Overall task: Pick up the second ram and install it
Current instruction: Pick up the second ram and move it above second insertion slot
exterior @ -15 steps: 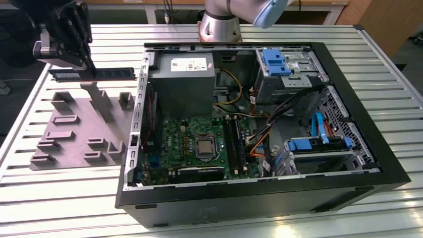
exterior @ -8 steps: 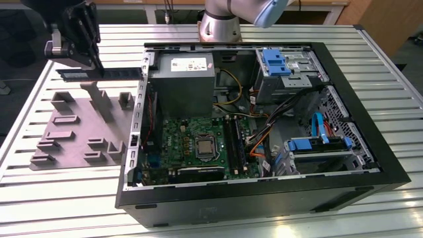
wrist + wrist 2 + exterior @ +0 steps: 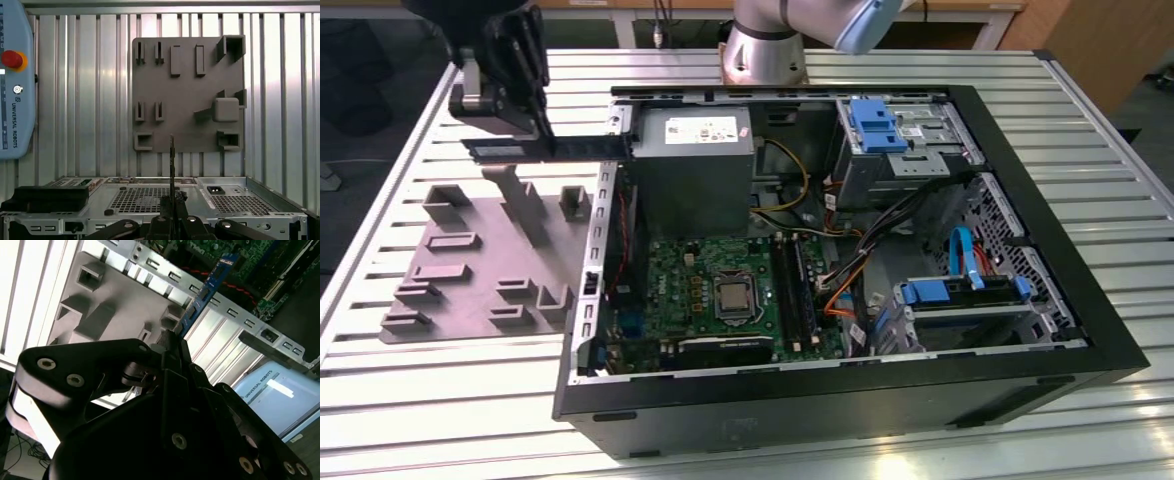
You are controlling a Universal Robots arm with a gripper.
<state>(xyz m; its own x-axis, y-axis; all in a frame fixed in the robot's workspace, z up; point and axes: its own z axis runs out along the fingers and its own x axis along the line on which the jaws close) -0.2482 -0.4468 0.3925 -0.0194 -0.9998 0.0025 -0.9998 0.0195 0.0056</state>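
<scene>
The second ram (image 3: 554, 148) is a thin dark stick held level above the table, between the grey holder plate (image 3: 480, 260) and the open computer case (image 3: 854, 400). My gripper (image 3: 534, 138) is shut on it near its middle. In the second wrist view the ram (image 3: 207, 290) juts out from the fingers (image 3: 172, 347) toward the case's back panel. In the first wrist view the ram (image 3: 171, 165) appears edge-on, rising from the gripper (image 3: 172, 212) over the plate (image 3: 185, 95). The motherboard (image 3: 720, 290) with its long black memory slots (image 3: 794, 290) lies inside the case.
The grey power supply (image 3: 694, 160) stands in the case just to the exterior view's right of the held stick. Blue drive bays (image 3: 894, 130) and cables (image 3: 854, 270) fill the case's other side. A teach pendant (image 3: 15, 80) lies on the slatted table (image 3: 454, 400).
</scene>
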